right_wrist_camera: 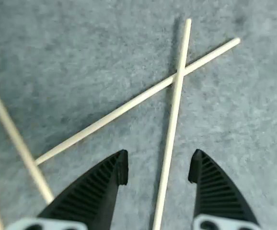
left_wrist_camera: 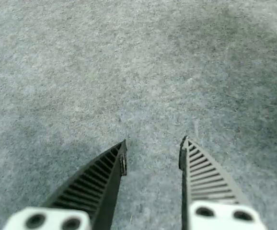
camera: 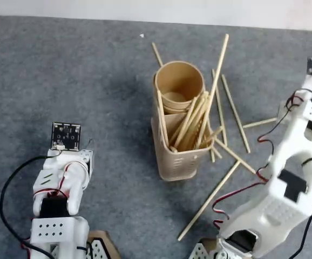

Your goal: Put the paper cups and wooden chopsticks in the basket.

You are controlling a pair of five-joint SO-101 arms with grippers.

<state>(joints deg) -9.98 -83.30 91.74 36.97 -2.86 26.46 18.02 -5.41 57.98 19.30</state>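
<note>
A tan perforated basket (camera: 178, 162) stands mid-table with stacked paper cups (camera: 179, 81) and several wooden chopsticks (camera: 191, 124) in it. More chopsticks lie loose on the carpet to its right, such as a long one (camera: 210, 199) and another (camera: 235, 113). My right gripper (right_wrist_camera: 157, 160) is open just above two crossed chopsticks; one chopstick (right_wrist_camera: 174, 120) runs between its fingers, and the other chopstick (right_wrist_camera: 133, 103) crosses it farther out. My left gripper (left_wrist_camera: 153, 143) is open over bare carpet, holding nothing.
The left arm (camera: 59, 189) sits at the lower left, well away from the basket. The right arm (camera: 285, 189) stands at the right edge beside the scattered sticks. Grey carpet (camera: 64, 70) covers the table. A third chopstick (right_wrist_camera: 14, 139) lies beside the right gripper.
</note>
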